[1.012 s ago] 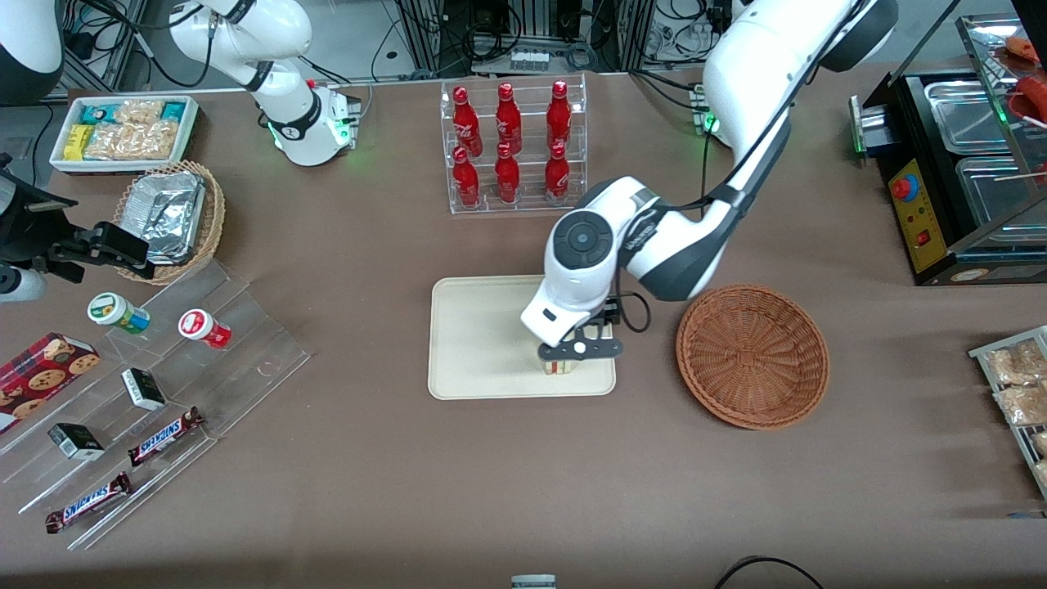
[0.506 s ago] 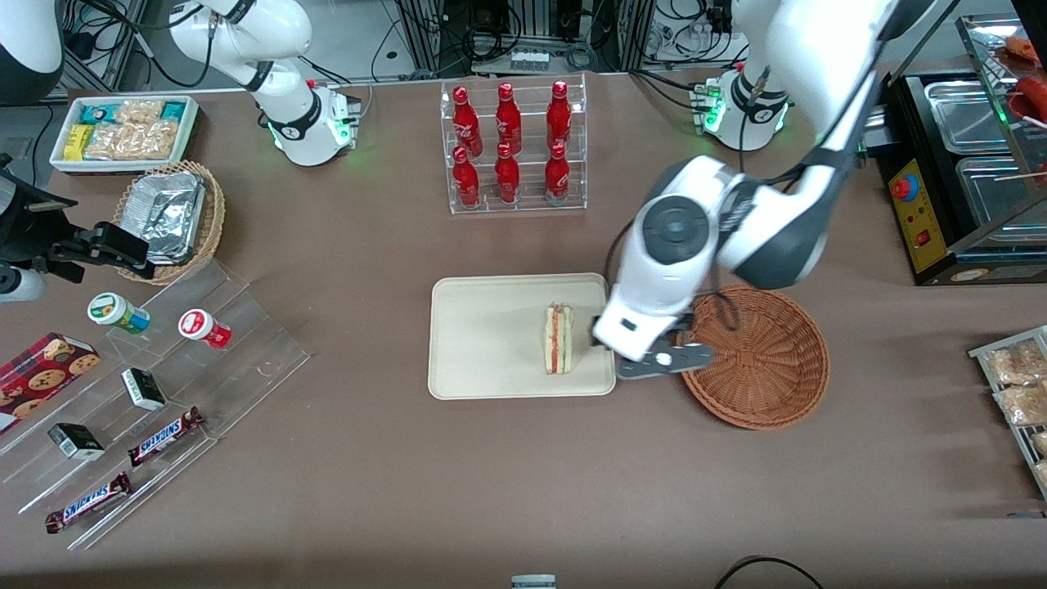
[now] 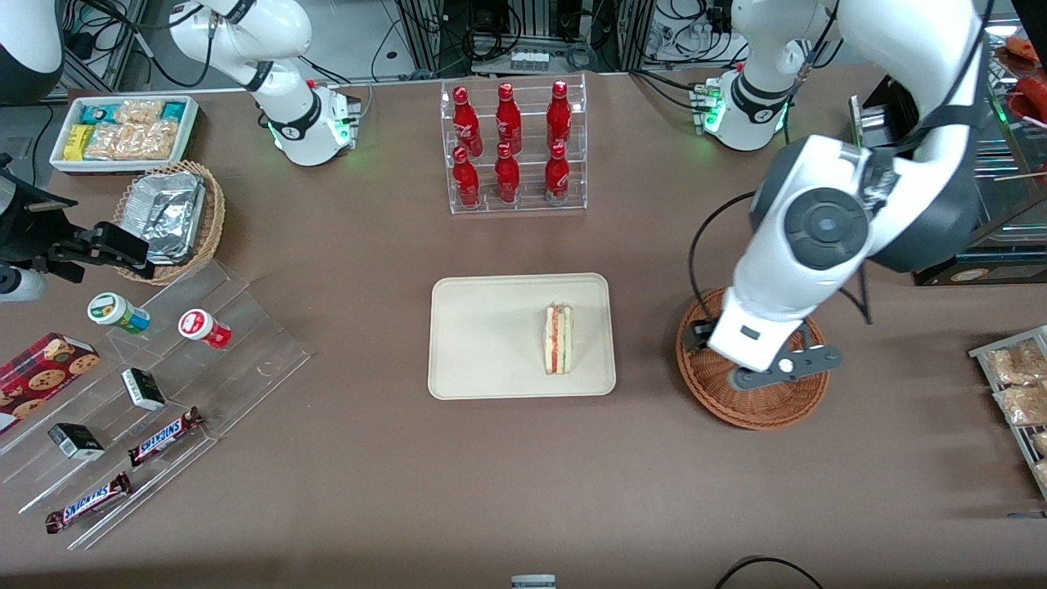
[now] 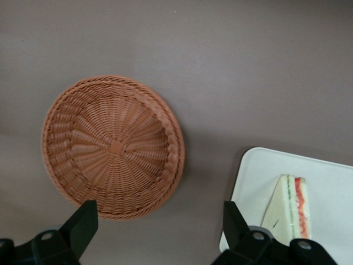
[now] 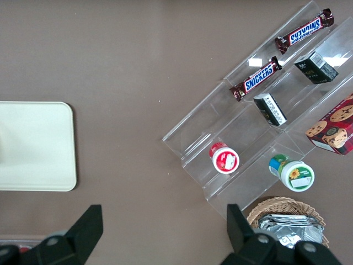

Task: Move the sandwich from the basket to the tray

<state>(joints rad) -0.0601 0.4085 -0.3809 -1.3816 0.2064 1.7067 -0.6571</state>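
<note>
The sandwich (image 3: 559, 339) (image 4: 289, 210) lies on the cream tray (image 3: 483, 343) (image 4: 331, 176), near the tray's edge that faces the basket, with its red and pale layers showing. The reddish-brown wicker basket (image 3: 752, 406) (image 4: 113, 146) stands beside the tray toward the working arm's end, with nothing in it. My gripper (image 3: 779, 370) (image 4: 157, 221) hangs high over the basket, apart from the sandwich. It is open, and nothing is between its black fingers (image 4: 83, 221).
A clear rack of red bottles (image 3: 509, 147) stands farther from the front camera than the tray. A stepped acrylic display with snacks (image 3: 164, 384), a foil-filled tan basket (image 3: 172, 217) and a white bin (image 3: 123, 131) lie toward the parked arm's end. A black appliance (image 3: 965, 180) stands near the working arm.
My gripper let go of the sandwich on the tray, rose and swung sideways from the tray to above the basket. The sandwich stays where it was set.
</note>
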